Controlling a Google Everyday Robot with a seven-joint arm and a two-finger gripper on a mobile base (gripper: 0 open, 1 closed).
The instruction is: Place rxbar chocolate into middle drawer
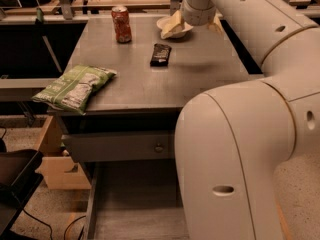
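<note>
The rxbar chocolate (pixel 160 54), a small black bar, lies flat on the grey table top (pixel 200 74), right of centre and toward the back. The middle drawer (pixel 92 211) is pulled out below the table, its bare floor showing. My gripper (pixel 194 26) hangs at the end of the arm over the table's back right, above and to the right of the bar and not touching it. Its two pale fingers (pixel 172 25) stand spread apart, open and empty.
A red soda can (pixel 121 24) stands at the back left. A white bowl (pixel 165 23) sits below the gripper. A green chip bag (pixel 75 87) lies over the front left corner. A grey drawer front with a round knob (pixel 159 147) sits above the open drawer. My arm's large white body (pixel 235 154) covers the right foreground.
</note>
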